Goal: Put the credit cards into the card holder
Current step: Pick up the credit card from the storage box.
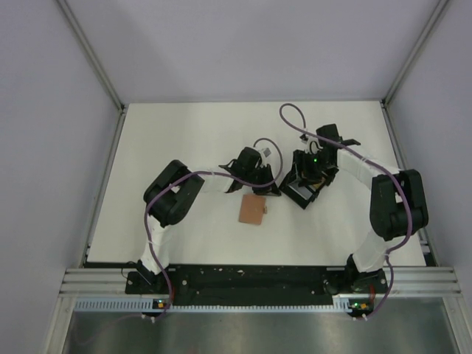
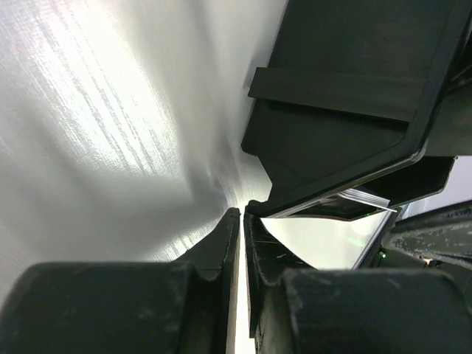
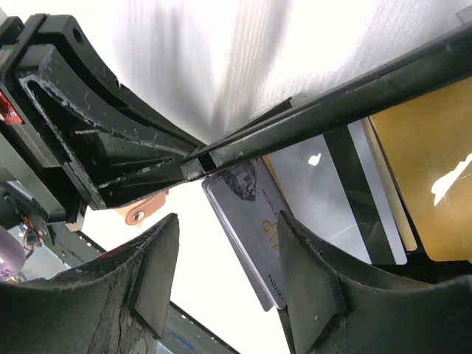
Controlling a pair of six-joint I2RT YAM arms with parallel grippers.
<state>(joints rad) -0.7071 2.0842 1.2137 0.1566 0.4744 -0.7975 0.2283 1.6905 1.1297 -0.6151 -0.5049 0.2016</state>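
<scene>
The tan card holder (image 1: 253, 211) lies flat on the table, and its tab shows in the right wrist view (image 3: 136, 214). The black tray (image 1: 299, 196) holds the cards. A light blue card (image 3: 247, 214) juts out under the tray's rim (image 3: 332, 99). Beside it lie a second pale card with a black stripe (image 3: 317, 199) and the yellow-orange card (image 3: 431, 177). My right gripper (image 3: 227, 243) is open, its fingers on either side of the light blue card. My left gripper (image 2: 242, 215) is shut, with its tips against the tray's near corner (image 2: 254, 206).
The tray appears tilted in the left wrist view (image 2: 346, 110). White walls with metal rails enclose the table on three sides. Purple cables loop above both wrists.
</scene>
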